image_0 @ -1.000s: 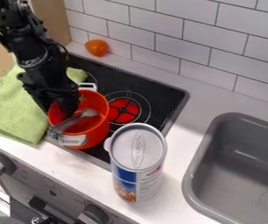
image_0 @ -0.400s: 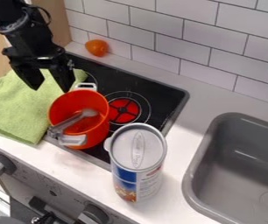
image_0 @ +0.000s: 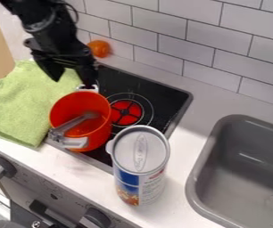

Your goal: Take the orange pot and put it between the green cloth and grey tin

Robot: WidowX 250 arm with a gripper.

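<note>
Two fingers are hanging apart on the claw (image_0: pixel 74 81), and one tip is overlapping the far handle (image_0: pixel 88 88) of the orange pot (image_0: pixel 101 134); contact isn't showing clearly. Just below the claw, the pot is standing upright between the green cloth (image_0: pixel 19 104) and the grey-lidded tin (image_0: pixel 142 149), a grey utensil (image_0: pixel 76 121) leaning inside. It's looking tight down there: cloth edge sitting close on one side, tin rim crowding the other. Right of the claw, more room is showing, black stovetop (image_0: pixel 159 91) running out to its rim. Behind, an orange fruit (image_0: pixel 99 48) is resting near the tiled wall (image_0: pixel 157 44).
</note>
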